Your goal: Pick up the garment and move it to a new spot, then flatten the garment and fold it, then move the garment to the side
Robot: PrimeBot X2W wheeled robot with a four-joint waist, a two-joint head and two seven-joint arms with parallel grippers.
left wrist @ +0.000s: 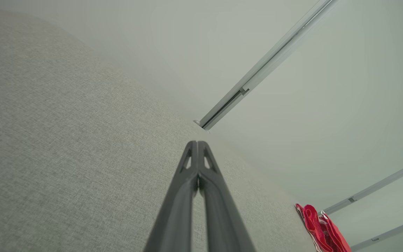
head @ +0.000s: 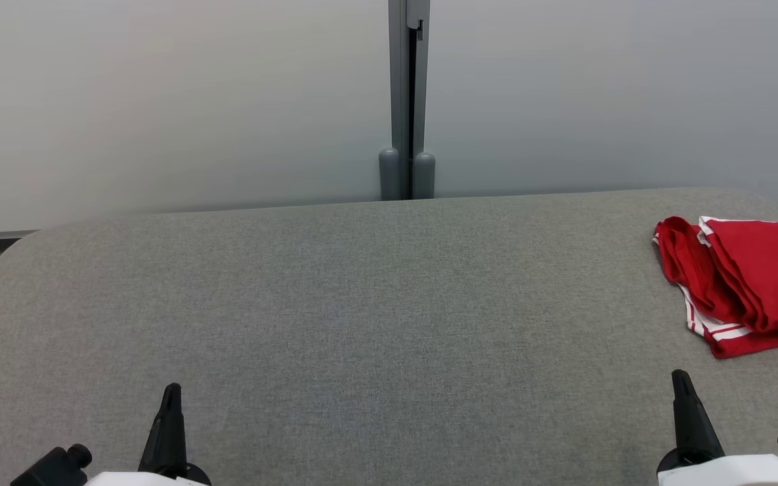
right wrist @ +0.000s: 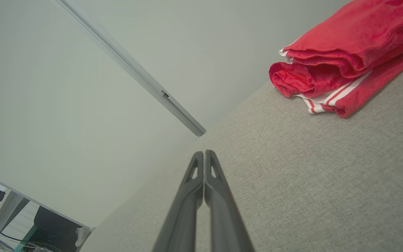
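Garment [head: 747, 283]: red with white stripes, folded into a compact stack. It lies on the grey fabric tabletop [head: 362, 304] at the 3 o'clock edge of the head view, partly cut by the frame. My right fingers [head: 689, 418] are pressed together tip to tip and hold nothing. They sit at 5 o'clock, with the garment at their 1 o'clock and apart from them. My left fingers [head: 169, 425] are closed in the same way and empty, at 7 o'clock, well apart from the garment. A grey post [head: 407, 101] between pale wall panels [head: 159, 101] stands at 12 o'clock behind the tabletop
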